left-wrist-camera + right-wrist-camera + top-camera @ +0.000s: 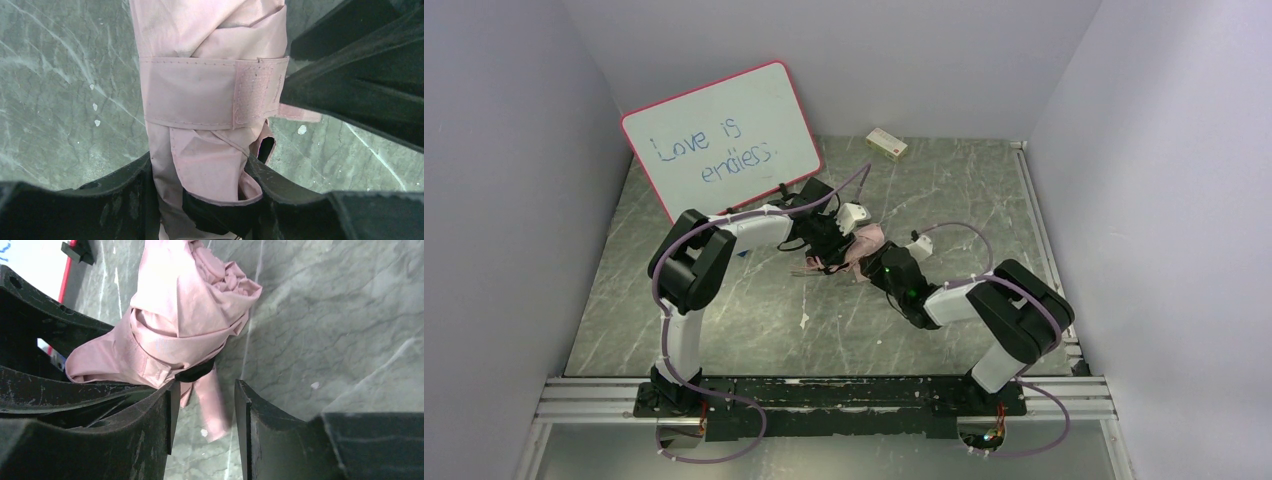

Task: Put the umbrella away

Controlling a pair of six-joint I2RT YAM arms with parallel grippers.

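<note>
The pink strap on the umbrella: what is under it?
Under the strap lies the folded pale pink canopy, bunched tightly. The shaft inside is covered by the fabric and cannot be seen.

The umbrella [856, 248] is seen folded near the middle of the table [754, 320]. Its pale pink canopy is bunched in loose creases and is wrapped round by a pink strap [200, 92] bearing a hook-and-loop patch. Black lining is exposed at one end.

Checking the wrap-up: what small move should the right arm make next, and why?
Probably close the right gripper on the strap's loose end to press it down: the strap already rings the umbrella, but its tab still sticks out, and the left gripper clamps it.
</note>
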